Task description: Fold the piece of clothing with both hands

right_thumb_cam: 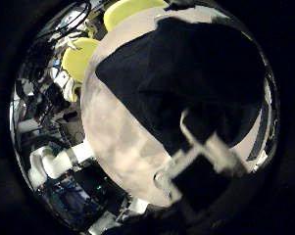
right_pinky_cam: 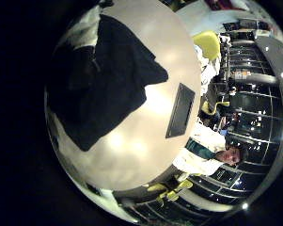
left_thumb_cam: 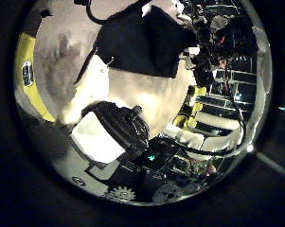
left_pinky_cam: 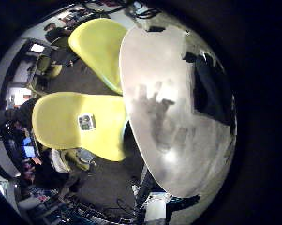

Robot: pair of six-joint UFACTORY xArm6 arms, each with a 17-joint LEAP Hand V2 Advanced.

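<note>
black garment (right_pinky_cam: 108, 85) on table (right_pinky_cam: 141, 141), chairs (left_pinky_cam: 98, 47) beside

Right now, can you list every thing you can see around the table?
Clothing: one, black, spread flat on the table.
Table: one, round, pale top.
Flat dark slab: one, black, on the table beside the clothing.
Chairs: several, yellow, next to the table.
Robot hand: one showing, black and white, above the table by the clothing; which side is unclear.
Robot hand finger parts: white, over the clothing's edge.
</note>
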